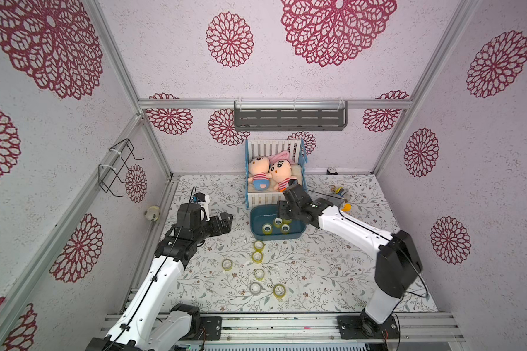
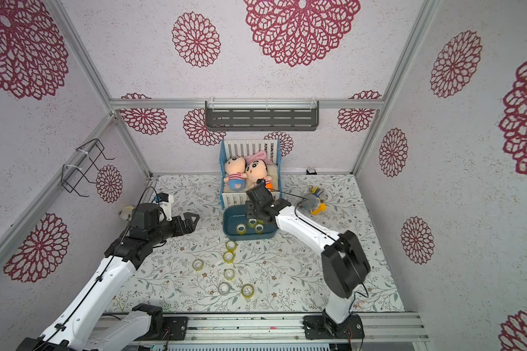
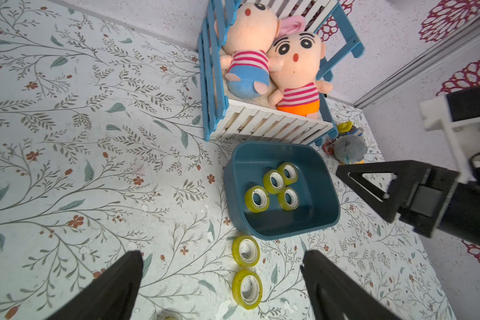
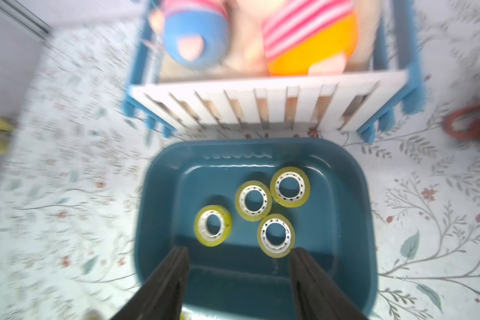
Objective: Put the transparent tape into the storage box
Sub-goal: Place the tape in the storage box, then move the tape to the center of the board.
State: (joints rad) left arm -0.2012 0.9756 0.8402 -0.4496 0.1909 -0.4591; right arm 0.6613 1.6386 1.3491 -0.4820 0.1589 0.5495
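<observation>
- transparent tape (image 4: pixel 253 201): four yellowish clear rolls with white cores sit in the storage box (image 4: pixel 155 221), bunched around the middle of its floor, some touching.
- six more rolls (image 1: pixel 259 274) lie loose on the table (image 1: pixel 332 273) in front of the box. the closest (image 1: pixel 258 245) is just beside the front wall, not touching it.
- writing: the white cores (image 4: pixel 275 235) carry small dark specks, too small to read, possibly not text at all.
- orientation: rolls in the box lie flat, holes up, axes roughly vertical. the box's long axis runs parallel to the front rail of the toy crib (image 1: pixel 265 199), which stands just behind it.
- right gripper (image 4: pixel 239 250): over the box, jaws apart, holding nothing.
- left gripper (image 3: pixel 222 253): over the table, well left of the box, jaws apart, holding nothing.
- hidden: in both top views the right gripper covers the back of the box, so only three rolls show clearly there (image 2: pixel 241 228).
- the right wrist view is smeared toward its edges. the crib and the dolls (image 3: pixel 294 69) are soft there.
- both left fingers (image 3: pixel 117 282) are cut off by the frame edge in the left wrist view.
- grey plush toy (image 3: pixel 349 148) right of the crib is partly behind the right arm in a top view.
</observation>
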